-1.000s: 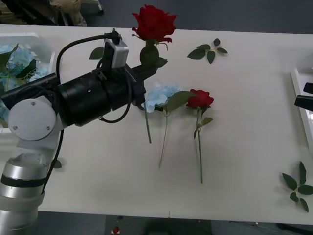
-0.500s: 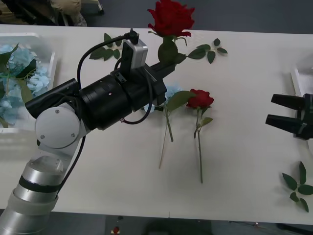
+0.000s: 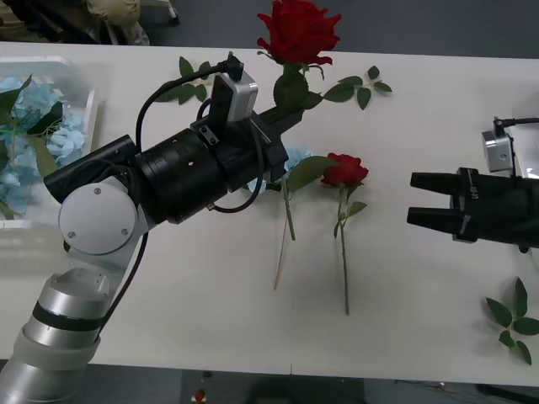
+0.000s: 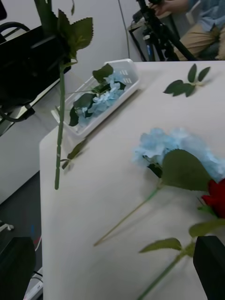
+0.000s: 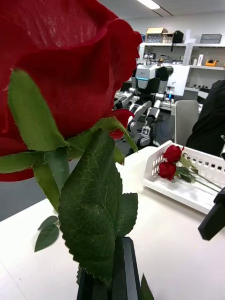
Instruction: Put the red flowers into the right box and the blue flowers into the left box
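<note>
White bench (image 3: 168, 337) below. Left box (image 3: 80, 84) at far left, full of blue flowers (image 3: 50, 139). Left claw (image 3: 282, 118) clamped on a red rose (image 3: 296, 29), raised above the bench. Right claw (image 3: 421, 200) spread wide, near the rose lying flat (image 3: 344, 171). Blue flower (image 4: 180, 145) beside that.

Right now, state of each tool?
Left tool: shut on a red rose, held above the table.
Right tool: open, holding nothing.
</note>
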`<move>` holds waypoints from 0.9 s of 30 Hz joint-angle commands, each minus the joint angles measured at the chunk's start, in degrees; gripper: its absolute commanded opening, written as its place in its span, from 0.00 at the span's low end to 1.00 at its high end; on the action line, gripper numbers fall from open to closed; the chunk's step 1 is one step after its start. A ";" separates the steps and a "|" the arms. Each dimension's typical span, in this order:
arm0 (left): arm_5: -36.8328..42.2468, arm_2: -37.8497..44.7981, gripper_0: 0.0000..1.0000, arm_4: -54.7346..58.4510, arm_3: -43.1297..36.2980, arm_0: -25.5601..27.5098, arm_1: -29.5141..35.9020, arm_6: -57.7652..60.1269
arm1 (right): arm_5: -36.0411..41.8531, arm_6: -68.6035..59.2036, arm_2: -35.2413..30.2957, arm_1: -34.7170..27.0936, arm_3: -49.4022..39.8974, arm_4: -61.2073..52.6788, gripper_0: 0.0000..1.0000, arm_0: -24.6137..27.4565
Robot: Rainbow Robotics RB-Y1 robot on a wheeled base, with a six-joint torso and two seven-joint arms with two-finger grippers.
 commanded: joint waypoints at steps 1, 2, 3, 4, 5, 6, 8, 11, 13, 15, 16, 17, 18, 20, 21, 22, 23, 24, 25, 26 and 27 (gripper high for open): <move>-0.63 -0.19 0.00 1.46 -0.44 -1.40 0.28 -1.26 | -0.06 1.02 2.23 3.15 -0.88 -0.39 0.99 -3.15; -0.80 -0.19 0.00 1.90 -0.44 -1.40 0.28 -1.26 | -0.32 1.02 3.11 3.77 -0.97 -0.04 0.99 -3.85; -0.89 -0.19 0.00 2.07 -0.44 -1.40 0.28 -1.26 | -0.59 1.02 3.73 4.21 -0.88 0.14 0.99 -4.38; -0.89 -0.27 0.00 2.16 -0.44 -1.48 0.28 -1.26 | -0.85 1.02 4.08 4.56 -0.97 0.49 0.99 -4.73; -1.07 -0.27 0.00 2.16 -0.44 -1.48 0.28 -1.26 | -1.20 1.02 4.69 5.35 -0.97 1.28 0.99 -5.35; -1.15 -0.27 0.00 2.16 -0.44 -1.48 0.28 -1.26 | -1.38 1.02 5.22 6.23 -0.97 2.16 0.99 -6.05; -1.15 -0.36 0.00 2.60 0.08 -1.48 0.28 -1.26 | -1.47 1.02 5.48 7.90 -0.97 3.92 0.99 -7.10; -1.15 -0.80 0.00 4.36 1.05 -1.57 0.28 -1.34 | -1.29 1.02 5.66 9.66 -0.97 6.20 0.99 -8.33; -1.07 -0.98 0.00 5.41 1.75 -1.57 0.28 -1.52 | -1.20 1.02 6.36 10.62 -0.97 7.26 0.99 -9.30; -1.15 -1.06 0.00 6.12 2.02 -1.57 0.28 -1.70 | -1.91 1.02 7.86 11.06 -0.97 7.26 0.99 -10.18; -1.15 -1.06 0.00 6.12 2.11 -1.57 0.28 -1.70 | -2.43 1.02 8.74 11.06 -0.97 7.26 0.99 -10.53; -1.07 -1.06 0.00 6.12 2.11 -1.57 0.28 -1.70 | -2.96 1.02 9.88 11.06 -0.97 7.26 0.99 -11.15; -1.15 -1.06 0.00 6.12 2.11 -1.57 0.37 -1.70 | -3.58 1.02 10.93 11.06 -0.97 7.26 0.99 -11.59; -1.33 -0.98 0.00 6.12 2.11 -1.57 0.28 -1.70 | -4.54 1.02 12.69 11.06 -1.06 7.26 0.99 -12.29; -1.33 -0.98 0.00 6.12 2.11 -1.57 0.28 -1.70 | -4.72 1.02 13.13 11.06 -0.97 7.26 0.99 -12.47; -1.33 -0.98 0.00 6.12 2.11 -1.57 0.28 -1.70 | -5.16 1.02 13.83 11.06 -0.97 7.26 0.99 -12.64; -1.33 -0.98 0.00 6.12 2.11 -1.57 0.28 -1.70 | -5.42 1.02 14.45 11.06 -0.97 7.26 0.99 -12.82; -1.33 -0.98 0.00 6.12 2.11 -1.57 0.28 -1.70 | -5.51 1.02 14.98 11.06 -1.06 7.35 0.99 -12.99; -1.33 -0.98 0.00 6.12 2.11 -1.57 0.28 -1.70 | -5.60 1.02 15.50 11.06 -0.97 7.35 0.99 -13.08; -1.33 -0.98 0.00 6.12 2.11 -1.57 0.28 -1.70 | -5.69 1.02 16.03 11.06 -0.97 7.35 0.99 -13.08; -1.33 -0.98 0.00 6.12 2.11 -1.57 0.28 -1.70 | -5.69 1.02 16.29 11.06 -0.97 7.35 0.99 -13.08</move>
